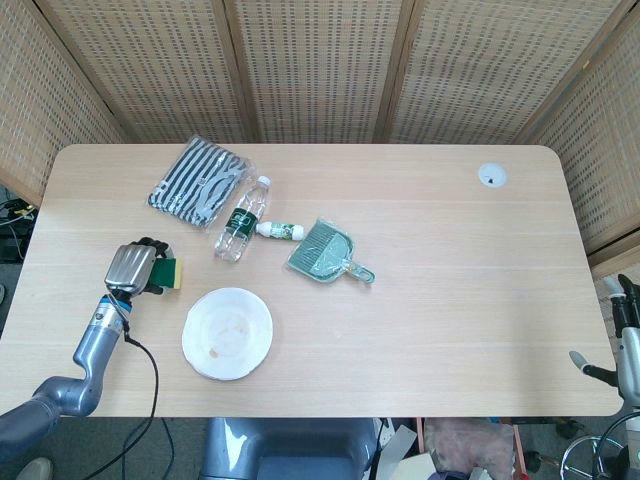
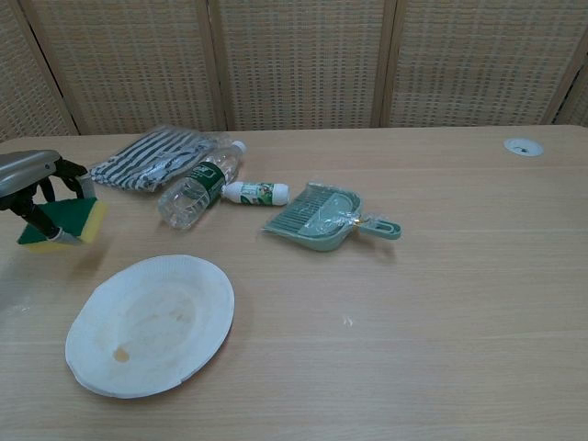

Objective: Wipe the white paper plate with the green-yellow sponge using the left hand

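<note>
The white paper plate [image 1: 228,333] [image 2: 152,322] lies near the table's front left, with a small brown stain on it. My left hand [image 1: 133,268] [image 2: 35,184] grips the green-yellow sponge [image 1: 170,273] [image 2: 64,220] from the side and holds it just off the table, up and to the left of the plate. The sponge hangs slightly tilted in the chest view. Only part of my right hand [image 1: 625,335] shows at the head view's right edge, beyond the table, and its fingers can be made out.
Behind the plate lie a clear water bottle [image 1: 243,219] [image 2: 197,186], a small white tube [image 1: 279,231] [image 2: 255,192], a green dustpan [image 1: 327,253] [image 2: 323,215] and a striped cloth in a bag [image 1: 197,181] [image 2: 152,156]. A round grommet [image 1: 491,176] sits at the far right.
</note>
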{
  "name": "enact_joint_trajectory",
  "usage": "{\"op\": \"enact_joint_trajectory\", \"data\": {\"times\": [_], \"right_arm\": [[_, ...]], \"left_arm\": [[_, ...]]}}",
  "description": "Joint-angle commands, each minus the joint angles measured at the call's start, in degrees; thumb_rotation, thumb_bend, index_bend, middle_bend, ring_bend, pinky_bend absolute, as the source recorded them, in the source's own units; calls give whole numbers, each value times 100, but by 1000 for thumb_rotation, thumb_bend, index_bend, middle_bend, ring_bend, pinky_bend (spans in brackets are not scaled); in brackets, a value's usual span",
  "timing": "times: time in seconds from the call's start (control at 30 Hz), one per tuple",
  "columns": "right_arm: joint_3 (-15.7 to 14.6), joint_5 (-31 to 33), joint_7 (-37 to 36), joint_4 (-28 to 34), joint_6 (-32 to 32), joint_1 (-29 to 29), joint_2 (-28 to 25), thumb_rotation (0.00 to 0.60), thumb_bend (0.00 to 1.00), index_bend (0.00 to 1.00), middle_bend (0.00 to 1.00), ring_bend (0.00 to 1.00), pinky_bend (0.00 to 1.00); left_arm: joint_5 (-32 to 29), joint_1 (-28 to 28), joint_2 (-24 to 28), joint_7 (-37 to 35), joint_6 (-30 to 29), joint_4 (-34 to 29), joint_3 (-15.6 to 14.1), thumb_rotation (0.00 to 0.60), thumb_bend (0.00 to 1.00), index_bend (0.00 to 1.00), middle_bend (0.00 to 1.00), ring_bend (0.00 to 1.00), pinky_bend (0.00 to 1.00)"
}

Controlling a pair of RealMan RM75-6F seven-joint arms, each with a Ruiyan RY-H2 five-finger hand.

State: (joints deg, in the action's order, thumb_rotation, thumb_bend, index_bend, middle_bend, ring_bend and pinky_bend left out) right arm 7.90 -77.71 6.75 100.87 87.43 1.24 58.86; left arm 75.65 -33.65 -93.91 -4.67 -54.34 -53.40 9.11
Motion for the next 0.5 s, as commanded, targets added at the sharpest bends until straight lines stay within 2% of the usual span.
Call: {"op": "enact_joint_trajectory", "data": {"times": [0.03, 0.17, 0.23, 0.4, 0.5], "right_arm": [[-3, 1, 9, 2, -3, 2, 3, 600, 0, 0, 0, 0, 0], [-11, -8, 39, 9, -5, 8, 6, 600, 0, 0, 0, 0, 0], [-17, -19, 65, 12, 1, 10, 13, 600, 0, 0, 0, 0, 0], [-22, -9, 80, 5, 6, 7, 20, 600, 0, 0, 0, 0, 0], [-18, -5, 75, 7, 9, 7, 13, 600, 0, 0, 0, 0, 0]], "left_arm": [[483, 92, 548, -687, -323, -1208, -186, 600, 31, 588, 435, 279, 389], [842, 58, 839, -1288, -291, -1927, -382, 600, 31, 591, 439, 280, 389], [1192, 24, 988, -2024, -156, -2443, -680, 600, 31, 594, 442, 280, 389], [1737, 29, 1063, -2918, -345, -2576, -1064, 600, 32, 611, 455, 280, 389], [1867, 31, 1086, -3204, -410, -2563, -1199, 600, 32, 612, 457, 279, 389]]}}
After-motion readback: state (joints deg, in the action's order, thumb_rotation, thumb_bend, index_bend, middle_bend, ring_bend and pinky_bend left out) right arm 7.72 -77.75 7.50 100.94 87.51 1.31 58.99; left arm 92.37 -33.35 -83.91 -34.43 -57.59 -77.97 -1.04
